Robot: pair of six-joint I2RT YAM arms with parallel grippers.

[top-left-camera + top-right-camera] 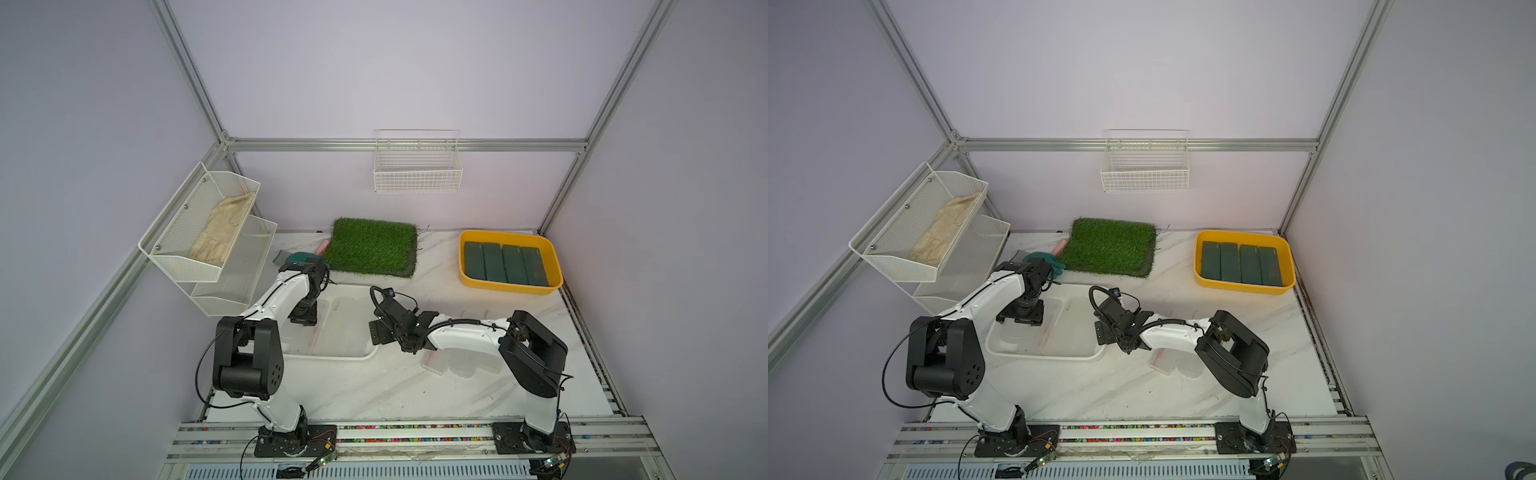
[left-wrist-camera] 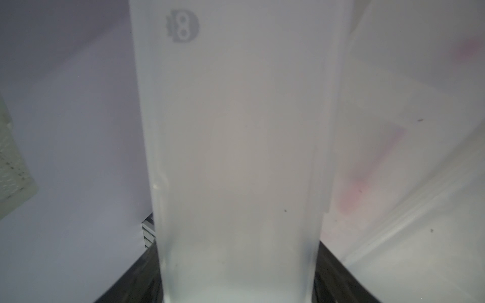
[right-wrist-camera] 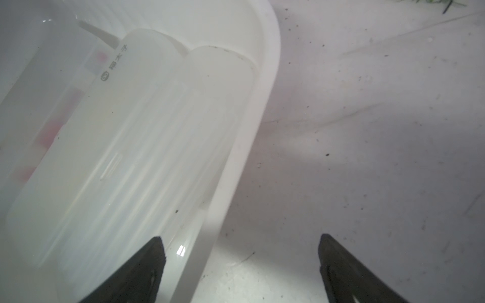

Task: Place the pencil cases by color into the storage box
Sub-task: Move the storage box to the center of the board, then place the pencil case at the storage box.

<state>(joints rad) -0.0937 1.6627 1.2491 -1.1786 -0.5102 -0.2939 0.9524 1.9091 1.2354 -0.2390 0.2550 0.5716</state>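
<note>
So, left gripper: clamped on a frosted white case. In the wrist view I see it running lengthwise out from between the black fingers. It's over the left part of the white bin, and I can't tell if it touches the bottom.
Right gripper: jaws spread wide with nothing in them. One finger is above the bin's inside and the other above the bare table, so it straddles the bin's right rim.
Cases in the bin: I count at least two frosted ones, side by side against the right wall. There's something with pink blotches beyond them, too blurry for me to call.
Loose cases: frosted ones lying close together on the table, partly hidden under the right arm. I can't count them.
Green cases: four of them, flat and side by side in the yellow tray at the far right corner.
Other stuff: grass mat at the back, with a teal glove just beside its left edge.
</note>
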